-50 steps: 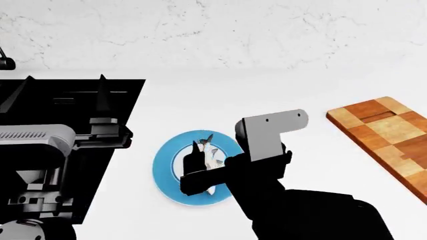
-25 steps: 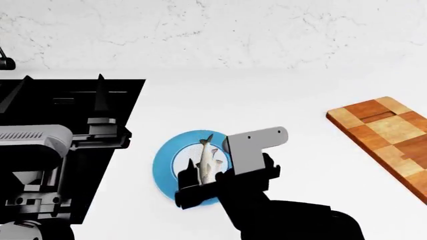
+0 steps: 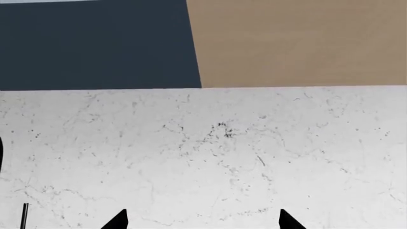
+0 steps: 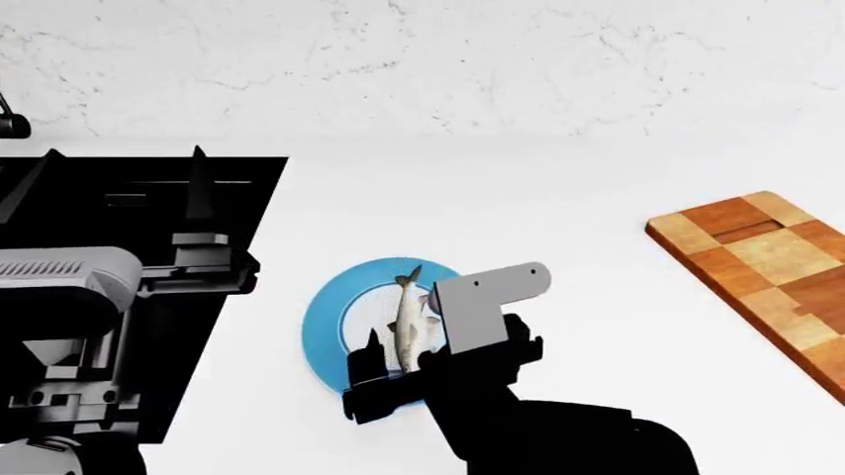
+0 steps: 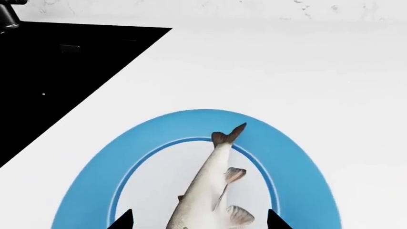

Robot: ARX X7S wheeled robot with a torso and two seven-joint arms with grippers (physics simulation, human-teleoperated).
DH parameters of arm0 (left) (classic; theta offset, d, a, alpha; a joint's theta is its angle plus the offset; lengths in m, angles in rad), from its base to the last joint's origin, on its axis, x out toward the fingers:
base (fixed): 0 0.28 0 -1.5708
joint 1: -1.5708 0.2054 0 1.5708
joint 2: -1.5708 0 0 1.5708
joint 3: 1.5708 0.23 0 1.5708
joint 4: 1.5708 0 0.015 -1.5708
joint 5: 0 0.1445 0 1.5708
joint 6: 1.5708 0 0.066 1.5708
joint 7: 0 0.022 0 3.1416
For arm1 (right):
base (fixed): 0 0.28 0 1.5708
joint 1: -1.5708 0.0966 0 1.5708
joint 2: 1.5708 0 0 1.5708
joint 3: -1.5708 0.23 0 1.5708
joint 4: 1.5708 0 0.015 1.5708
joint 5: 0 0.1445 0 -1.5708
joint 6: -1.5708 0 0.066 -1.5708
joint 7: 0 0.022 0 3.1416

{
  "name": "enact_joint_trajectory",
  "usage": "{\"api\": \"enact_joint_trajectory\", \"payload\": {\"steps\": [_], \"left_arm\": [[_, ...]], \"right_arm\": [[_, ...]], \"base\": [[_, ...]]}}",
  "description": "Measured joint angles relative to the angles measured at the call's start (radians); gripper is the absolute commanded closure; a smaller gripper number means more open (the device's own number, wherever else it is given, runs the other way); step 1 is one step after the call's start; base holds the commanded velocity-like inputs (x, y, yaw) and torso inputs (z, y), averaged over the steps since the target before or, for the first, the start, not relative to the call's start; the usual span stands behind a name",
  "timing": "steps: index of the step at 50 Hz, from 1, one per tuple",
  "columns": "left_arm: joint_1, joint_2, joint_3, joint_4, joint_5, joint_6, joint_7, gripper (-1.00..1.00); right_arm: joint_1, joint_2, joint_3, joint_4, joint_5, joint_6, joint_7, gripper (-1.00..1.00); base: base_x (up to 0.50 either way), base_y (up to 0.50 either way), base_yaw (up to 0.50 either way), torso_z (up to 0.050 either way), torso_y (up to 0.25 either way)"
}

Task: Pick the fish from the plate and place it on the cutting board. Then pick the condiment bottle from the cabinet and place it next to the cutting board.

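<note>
The small silvery-grey fish (image 4: 408, 319) lies on the blue-rimmed plate (image 4: 321, 317) on the white counter, tail toward the wall. In the right wrist view the fish (image 5: 208, 191) lies on the plate (image 5: 89, 191) between my fingertips. My right gripper (image 4: 396, 358) is open, low over the plate's near side, its jaws either side of the fish's head end. The checkered cutting board (image 4: 766, 272) lies at the right. My left gripper (image 3: 200, 222) is open and empty, facing a marbled wall. The condiment bottle is out of view.
A black sunken sink (image 4: 145, 257) takes up the counter's left side; my left arm (image 4: 79, 297) hangs over it. The marbled wall (image 4: 422, 69) runs along the back. Bare white counter (image 4: 568, 228) lies between plate and board.
My right gripper has drawn back toward the near edge and to the left, uncovering most of the fish. The fish, plate and left arm have stayed put.
</note>
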Motion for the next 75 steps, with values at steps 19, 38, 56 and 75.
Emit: {"api": "enact_joint_trajectory", "payload": {"steps": [19,38,56,75], "left_arm": [[0.003,-0.011,0.000,0.001,-0.013,0.006,-0.013,-1.00],[0.004,-0.022,0.004,0.004,-0.026,0.010,-0.027,-1.00],[0.006,-0.032,0.009,0.007,-0.038,0.014,-0.039,-1.00],[0.005,-0.044,0.014,0.008,-0.050,0.017,-0.053,-1.00]], "right_arm": [[0.001,0.009,-0.024,0.013,0.001,-0.036,0.000,1.00],[0.010,0.021,-0.026,-0.008,0.040,-0.049,0.045,1.00],[0.128,0.067,0.091,-0.083,0.263,-0.031,0.201,1.00],[0.334,0.380,0.310,-0.040,0.641,-0.037,0.431,1.00]], "base": [[0.00,0.00,0.00,0.000,0.000],[0.00,0.00,0.00,0.000,0.000],[0.00,0.00,0.00,0.000,0.000],[0.00,0.00,0.00,0.000,0.001]]}}
